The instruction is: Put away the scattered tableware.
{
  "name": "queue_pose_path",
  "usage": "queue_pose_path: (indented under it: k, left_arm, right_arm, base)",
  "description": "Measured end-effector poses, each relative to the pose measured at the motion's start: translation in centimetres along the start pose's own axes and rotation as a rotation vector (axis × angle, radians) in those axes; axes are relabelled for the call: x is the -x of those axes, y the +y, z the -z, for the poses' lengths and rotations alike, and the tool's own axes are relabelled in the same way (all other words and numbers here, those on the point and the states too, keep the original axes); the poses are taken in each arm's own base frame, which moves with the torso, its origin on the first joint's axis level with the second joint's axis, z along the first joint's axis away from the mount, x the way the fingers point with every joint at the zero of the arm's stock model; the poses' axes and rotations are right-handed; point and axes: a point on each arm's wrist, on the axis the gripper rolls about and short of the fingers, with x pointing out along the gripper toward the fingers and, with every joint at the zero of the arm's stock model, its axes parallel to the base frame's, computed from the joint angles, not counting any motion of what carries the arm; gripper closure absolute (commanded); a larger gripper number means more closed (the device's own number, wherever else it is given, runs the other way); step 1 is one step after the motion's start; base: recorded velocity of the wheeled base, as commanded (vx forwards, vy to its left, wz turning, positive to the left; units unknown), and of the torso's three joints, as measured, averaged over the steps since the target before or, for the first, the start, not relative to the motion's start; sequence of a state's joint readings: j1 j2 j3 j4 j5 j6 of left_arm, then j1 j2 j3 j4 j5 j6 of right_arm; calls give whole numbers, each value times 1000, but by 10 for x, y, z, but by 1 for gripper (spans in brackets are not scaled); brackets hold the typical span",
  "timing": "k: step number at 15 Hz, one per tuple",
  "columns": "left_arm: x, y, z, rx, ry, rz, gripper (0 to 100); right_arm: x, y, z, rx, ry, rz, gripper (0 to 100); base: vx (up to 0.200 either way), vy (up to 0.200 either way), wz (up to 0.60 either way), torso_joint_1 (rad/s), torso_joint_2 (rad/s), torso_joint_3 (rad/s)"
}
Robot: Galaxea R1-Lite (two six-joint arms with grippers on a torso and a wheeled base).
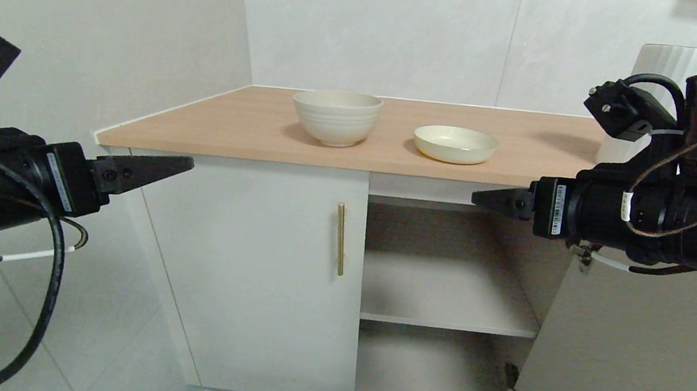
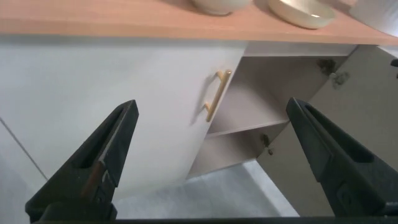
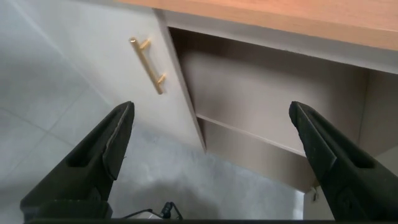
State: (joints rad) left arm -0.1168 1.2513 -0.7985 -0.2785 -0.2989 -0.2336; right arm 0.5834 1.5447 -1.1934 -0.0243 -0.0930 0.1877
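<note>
A cream ribbed bowl [image 1: 336,117] and a shallow cream plate [image 1: 455,145] stand side by side on the wooden countertop [image 1: 245,125]; the left wrist view catches the bowl [image 2: 214,5] and the plate [image 2: 303,12] along its edge. My left gripper [image 1: 184,166] hovers in front of the cabinet's left side, just below counter height, open with nothing in it [image 2: 212,104]. At the same height my right gripper [image 1: 478,199] hangs open and empty before the open compartment [image 3: 211,107]. Both are well short of the dishes.
The cabinet's left door [image 1: 261,271] is closed, with a gold bar handle [image 1: 340,239]. The right door [image 1: 631,365] is swung open, showing two bare shelves [image 1: 442,295]. A white ribbed vessel [image 1: 678,66] stands at the counter's back right, partly hidden by my right arm.
</note>
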Motion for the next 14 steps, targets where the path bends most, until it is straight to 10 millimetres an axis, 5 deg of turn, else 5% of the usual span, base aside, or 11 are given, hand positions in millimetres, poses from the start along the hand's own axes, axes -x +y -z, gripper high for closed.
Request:
queue_pose_path:
  k: [14]
  left_arm:
    - [2,-1,7,-82,18,12,0]
  right_arm:
    - [7,-1,-2,-3,-15,-6,0]
  base:
    - [0,14,0,-1,0,0]
